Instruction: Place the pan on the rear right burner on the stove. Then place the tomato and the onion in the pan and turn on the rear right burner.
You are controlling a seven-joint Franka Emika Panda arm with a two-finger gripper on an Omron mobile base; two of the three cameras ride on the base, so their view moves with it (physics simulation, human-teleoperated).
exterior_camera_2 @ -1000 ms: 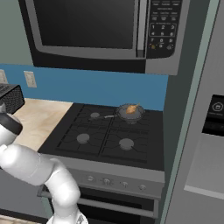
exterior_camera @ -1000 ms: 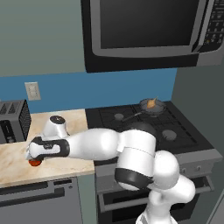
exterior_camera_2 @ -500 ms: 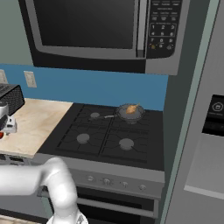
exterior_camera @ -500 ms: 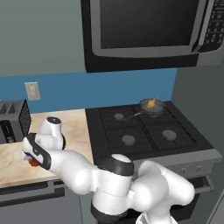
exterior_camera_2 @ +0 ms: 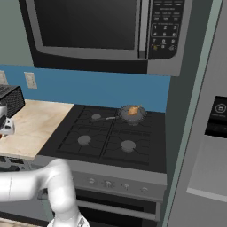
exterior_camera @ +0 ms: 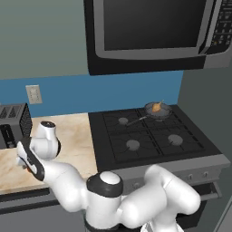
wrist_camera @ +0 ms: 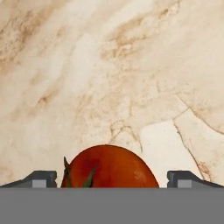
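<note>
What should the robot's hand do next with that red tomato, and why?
Probably close on the tomato. The open gripper has a fingertip on each side of it on the counter, and the pan on the rear right burner already holds the onion.

The pan (exterior_camera: 158, 110), small, dark and round, is set on the rear right burner (exterior_camera_2: 132, 116) of the stove (exterior_camera: 149, 138), its black handle pointing left. The tan onion (exterior_camera: 156, 107) is held inside it. The red tomato (wrist_camera: 109, 167) is laid on marbled counter left of the stove.
</note>
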